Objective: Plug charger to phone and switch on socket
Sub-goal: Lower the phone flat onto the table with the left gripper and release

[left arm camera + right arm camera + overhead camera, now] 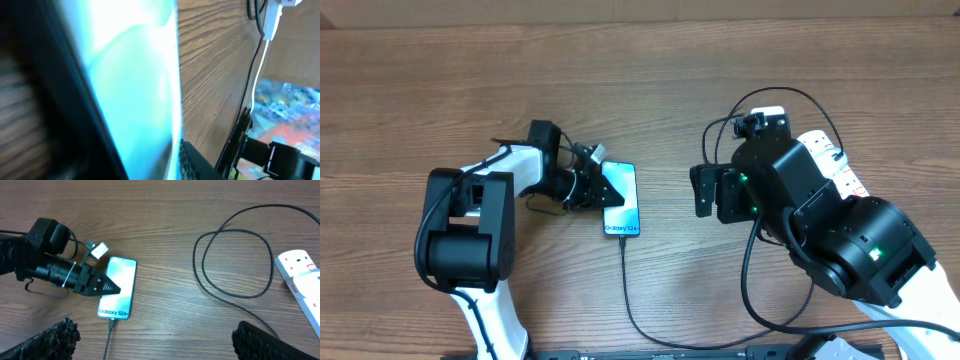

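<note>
The phone [624,205] lies flat on the wood table with its teal screen lit; it also shows in the right wrist view [125,277] and fills the left wrist view [130,75]. The charger's black cable [624,280] runs from the table's front edge, and its connector tip [110,325] sits in the phone's near end. The cable loops [200,282] toward the socket [299,275], a white strip partly hidden under my right arm [835,165]. My left gripper [608,193] [115,288] is slightly open, resting on the phone's left edge. My right gripper [712,192] [155,342] is open and empty, above the table right of the phone.
A white cord and plug [270,20] lie at the far right. The left arm's wrist and its camera [47,235] lie low on the table left of the phone. The table's front edge is well below the phone [650,345].
</note>
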{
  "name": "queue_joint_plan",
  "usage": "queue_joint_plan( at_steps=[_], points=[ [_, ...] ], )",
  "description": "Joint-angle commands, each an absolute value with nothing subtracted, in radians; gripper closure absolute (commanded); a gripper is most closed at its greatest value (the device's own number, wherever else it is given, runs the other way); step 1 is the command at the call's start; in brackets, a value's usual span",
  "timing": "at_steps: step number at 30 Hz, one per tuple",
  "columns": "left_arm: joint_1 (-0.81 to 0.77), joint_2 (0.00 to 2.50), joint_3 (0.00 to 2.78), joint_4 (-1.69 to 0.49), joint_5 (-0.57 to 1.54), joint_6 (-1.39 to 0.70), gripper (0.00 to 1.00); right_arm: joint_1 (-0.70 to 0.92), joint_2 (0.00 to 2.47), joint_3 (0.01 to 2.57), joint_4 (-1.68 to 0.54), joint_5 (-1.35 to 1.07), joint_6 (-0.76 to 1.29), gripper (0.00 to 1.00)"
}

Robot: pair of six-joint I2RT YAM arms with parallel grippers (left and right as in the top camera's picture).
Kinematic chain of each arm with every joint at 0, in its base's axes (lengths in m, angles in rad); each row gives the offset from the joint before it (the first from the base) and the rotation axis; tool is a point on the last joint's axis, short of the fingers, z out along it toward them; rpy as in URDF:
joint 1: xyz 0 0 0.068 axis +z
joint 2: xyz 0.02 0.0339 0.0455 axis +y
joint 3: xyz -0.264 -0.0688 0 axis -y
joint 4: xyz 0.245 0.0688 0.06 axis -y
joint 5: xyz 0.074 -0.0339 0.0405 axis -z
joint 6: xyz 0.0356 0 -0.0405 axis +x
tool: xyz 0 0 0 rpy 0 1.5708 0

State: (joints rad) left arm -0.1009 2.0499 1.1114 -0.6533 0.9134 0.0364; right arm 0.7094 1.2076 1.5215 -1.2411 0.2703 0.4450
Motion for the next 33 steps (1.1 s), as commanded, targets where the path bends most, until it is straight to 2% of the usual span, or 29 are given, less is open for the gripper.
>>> queue_joint_plan(
  at_steps=[1, 5, 10, 22, 24, 33],
  points=[
    [-0.097, 2.055, 1.098, -0.649, 0.935, 0.065, 0.66, 0.711, 1.22, 1.538, -1.224, 0.288, 0.448, 0.0],
    [-0.097, 2.055, 1.098, -0.63, 0.933, 0.062, 0.63, 0.711, 1.236, 1.538, -1.213, 0.287, 0.448, 0.0],
    [-0.097, 2.055, 1.099, -0.628, 0.925, 0.044, 0.51, 0.711, 1.266, 1.538, -1.205, 0.287, 0.449, 0.0],
    [-0.11, 2.055, 1.135, -0.766, 0.659, -0.015, 0.46, 0.711, 1.28, 1.538, -1.146, 0.287, 0.448, 0.0],
    [-0.115, 2.055, 1.145, -0.79, 0.613, -0.022, 0.42, 0.711, 1.28, 1.538, -1.147, 0.287, 0.448, 0.0],
    [-0.128, 2.055, 1.16, -0.77, 0.448, -0.177, 0.36, 0.711, 1.28, 1.538, -1.147, 0.287, 0.449, 0.0]
  ],
)
